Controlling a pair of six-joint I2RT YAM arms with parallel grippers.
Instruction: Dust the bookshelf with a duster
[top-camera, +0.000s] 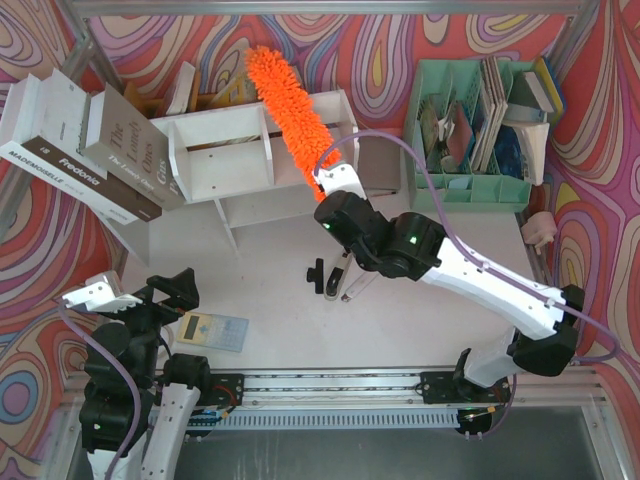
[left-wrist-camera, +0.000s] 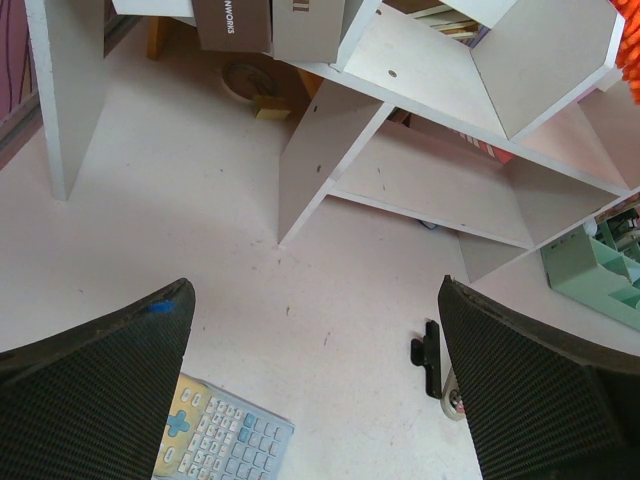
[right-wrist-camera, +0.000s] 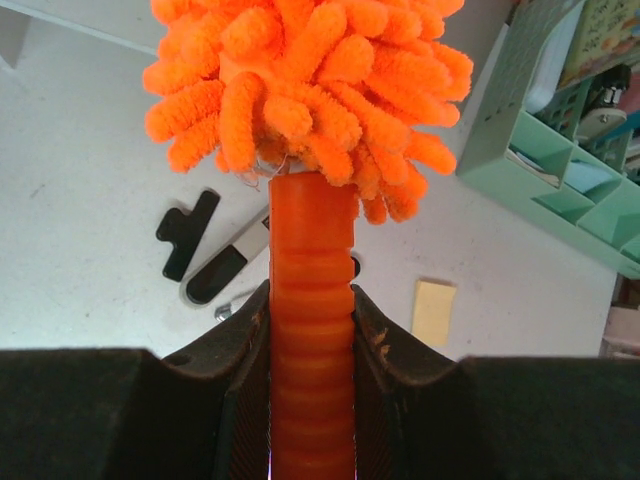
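Observation:
The white bookshelf (top-camera: 240, 150) stands at the back centre; it also shows in the left wrist view (left-wrist-camera: 420, 110). The fluffy orange duster (top-camera: 290, 110) is held slanted over its top right part. My right gripper (top-camera: 325, 180) is shut on the duster's ribbed orange handle (right-wrist-camera: 312, 330), with the fluffy head (right-wrist-camera: 300, 80) right ahead of the fingers. My left gripper (top-camera: 170, 290) is open and empty, high over the table at the front left, above a calculator (left-wrist-camera: 215, 430).
Grey and white books (top-camera: 90, 150) lean at the shelf's left. A mint-green file organiser (top-camera: 470, 130) stands at the back right. A black clip (top-camera: 317, 275) and a marker pen (top-camera: 335, 280) lie mid-table. A yellow sticky note (right-wrist-camera: 433, 312) lies near the organiser.

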